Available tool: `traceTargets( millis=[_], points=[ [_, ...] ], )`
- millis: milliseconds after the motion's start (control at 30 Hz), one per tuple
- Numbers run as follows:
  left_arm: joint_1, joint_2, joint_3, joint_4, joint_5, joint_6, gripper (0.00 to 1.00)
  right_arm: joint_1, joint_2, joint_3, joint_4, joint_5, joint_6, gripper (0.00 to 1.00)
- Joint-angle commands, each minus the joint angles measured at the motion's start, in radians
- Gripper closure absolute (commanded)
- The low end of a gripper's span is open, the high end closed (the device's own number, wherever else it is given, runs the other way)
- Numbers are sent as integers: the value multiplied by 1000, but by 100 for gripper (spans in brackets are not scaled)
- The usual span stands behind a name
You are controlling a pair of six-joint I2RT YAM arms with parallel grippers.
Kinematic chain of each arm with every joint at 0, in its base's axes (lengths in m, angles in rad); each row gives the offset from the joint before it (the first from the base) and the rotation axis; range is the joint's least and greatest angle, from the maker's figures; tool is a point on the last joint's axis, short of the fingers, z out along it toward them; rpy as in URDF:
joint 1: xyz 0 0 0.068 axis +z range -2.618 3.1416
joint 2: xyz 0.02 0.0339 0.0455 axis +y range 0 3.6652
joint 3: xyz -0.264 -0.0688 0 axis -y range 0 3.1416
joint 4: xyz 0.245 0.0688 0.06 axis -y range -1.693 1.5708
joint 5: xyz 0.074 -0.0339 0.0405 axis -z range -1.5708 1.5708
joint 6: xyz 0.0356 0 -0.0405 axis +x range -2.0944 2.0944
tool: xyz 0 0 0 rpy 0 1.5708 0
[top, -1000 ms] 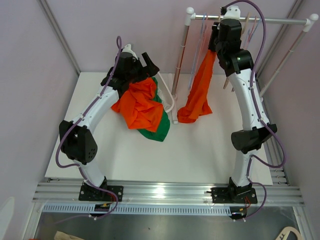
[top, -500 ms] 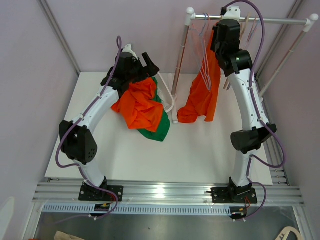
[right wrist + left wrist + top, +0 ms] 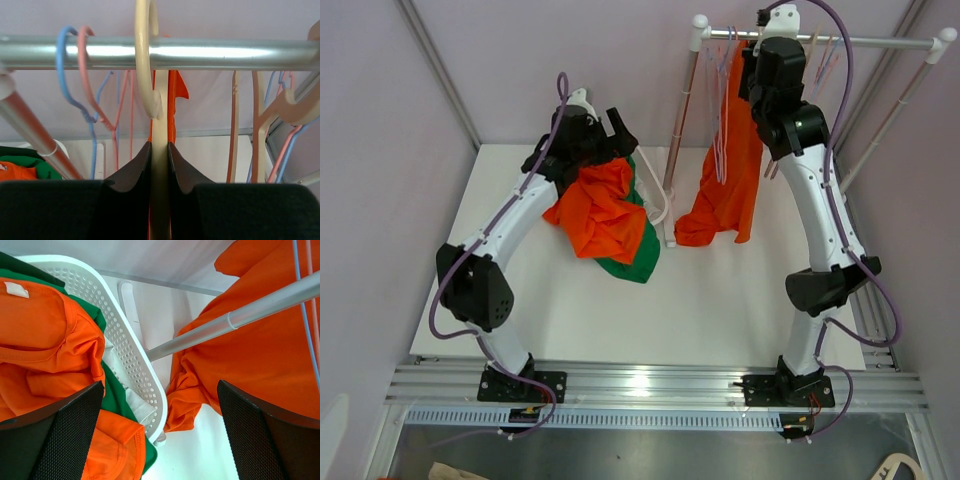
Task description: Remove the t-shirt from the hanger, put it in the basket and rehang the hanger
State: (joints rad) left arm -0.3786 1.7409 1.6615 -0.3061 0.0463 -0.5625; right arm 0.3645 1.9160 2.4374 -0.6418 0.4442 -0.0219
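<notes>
**Where the rail [image 3: 860, 41] is hooked, the t-shirt [image 3: 732, 185] is hung straight below**

Its long axis is run downward from the cream hanger [image 3: 159, 125], whose neck is pinched by the right gripper [image 3: 159, 160], the nearer one. The left gripper [image 3: 160, 435] is held wide, well apart.

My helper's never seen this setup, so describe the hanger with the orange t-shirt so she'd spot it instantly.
Find the silver rail at the back. Among the thin hangers hooked there, it's the cream hanger pinched by the right gripper. Alone, it carries an orange t-shirt.
</notes>
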Motion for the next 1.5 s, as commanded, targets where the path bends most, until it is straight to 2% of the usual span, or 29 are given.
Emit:
traceTargets(
  millis=[0, 200, 467, 700, 733, 967, 1033, 1067, 1133, 1167, 1267, 1367, 1467],
  points=[
    [-11, -106, 37, 16, -26, 55, 1, 25, -124, 0, 122, 20, -45, 100],
    [-37, -159, 30, 13, -31, 98, 0, 56, -187, -8, 6, 88, -23, 100],
    [-101, -296, -88, 71, -40, 165, 1, 74, -392, -326, -41, 82, 95, 100],
    [-207, -437, -210, 99, -42, 183, 0, 85, -563, -489, -102, 44, 183, 100],
    [-227, -472, -224, 120, -77, 193, 1, 88, -583, -514, -104, 30, 197, 100],
    [-472, -596, -466, 298, -180, 318, 0, 111, -761, -748, -24, 42, 344, 100],
    [-595, -635, -557, 353, -265, 371, 1, 114, -790, -791, -25, 45, 391, 100],
    [-697, -649, -581, 407, -295, 394, 0, 113, -793, -802, -25, 48, 401, 100],
    [-810, -665, -662, 470, -360, 476, 0, 117, -799, -821, -27, 44, 419, 100],
    [-915, -673, -674, 517, -431, 518, 1, 117, -799, -825, -25, 39, 424, 100],
    [-1057, -652, -663, 506, -508, 513, 1, 122, -795, -833, -18, 30, 435, 100],
    [-1182, -604, -626, 512, -598, 541, 0, 126, -776, -827, -18, 25, 438, 100],
    [-1262, -540, -589, 542, -666, 561, 0, 131, -756, -827, -12, 28, 445, 100]
  ],
)
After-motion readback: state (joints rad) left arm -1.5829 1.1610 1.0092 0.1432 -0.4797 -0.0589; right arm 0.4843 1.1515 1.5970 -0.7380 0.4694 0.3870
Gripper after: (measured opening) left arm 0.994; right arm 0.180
